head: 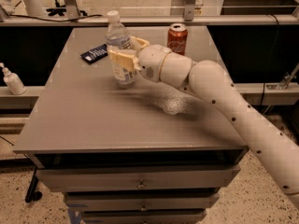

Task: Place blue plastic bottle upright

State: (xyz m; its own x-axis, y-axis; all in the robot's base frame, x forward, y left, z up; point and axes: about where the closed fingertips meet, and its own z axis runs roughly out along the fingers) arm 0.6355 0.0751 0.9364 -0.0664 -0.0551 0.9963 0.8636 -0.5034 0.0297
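Observation:
The blue plastic bottle [117,37] is clear with a white cap and stands upright at the back middle of the grey table [93,120]. Its base appears to rest on the tabletop. My gripper [124,51] reaches in from the right and is shut on the bottle at label height. One tan finger [120,59] lies across the bottle's front and the other finger [140,43] lies behind it. The white arm runs off to the lower right.
A red Coca-Cola can [177,38] stands at the back right, just behind my wrist. A dark blue flat packet [95,53] lies left of the bottle. A white pump-dispenser bottle [11,80] stands on a ledge to the left. Drawers sit below the table's front edge.

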